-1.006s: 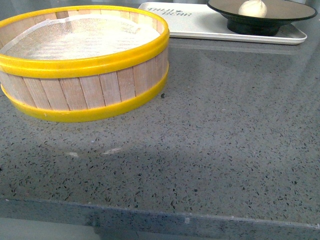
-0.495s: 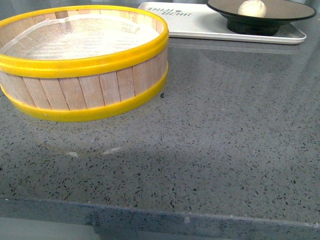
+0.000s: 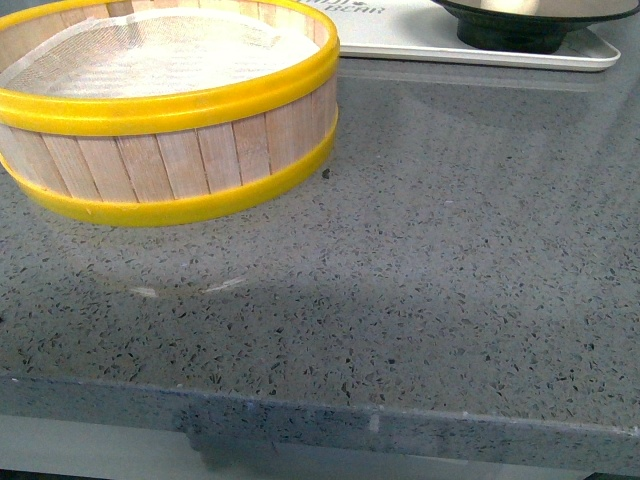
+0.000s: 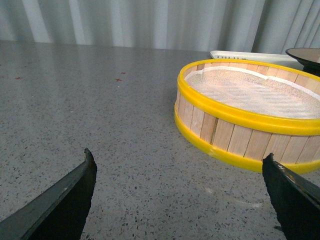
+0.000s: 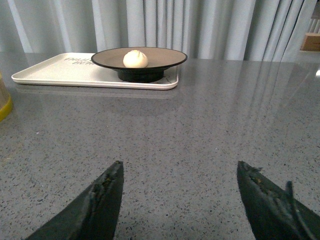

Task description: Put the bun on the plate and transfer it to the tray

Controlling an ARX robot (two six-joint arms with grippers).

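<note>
Bun (image 5: 135,58): sits in the plate (image 5: 165,58), near its middle.
Plate: stands on the tray (image 5: 60,74), toward the table's (image 3: 450,250) far edge.
Right tool (image 5: 180,200): wide open, empty, low over bare table; tray lies straight ahead, well apart.
Left tool (image 4: 180,195): wide open, empty, beside the steamer basket (image 4: 240,125).
Nearer arm: right.
Judgement: task looks complete.

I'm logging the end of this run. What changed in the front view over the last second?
The view tipped downward: the steamer basket, tray and plate slid up the picture, cutting off the bun's top. Nothing was grasped or released. The right wrist view shows the bun on the plate, on the tray.
</note>
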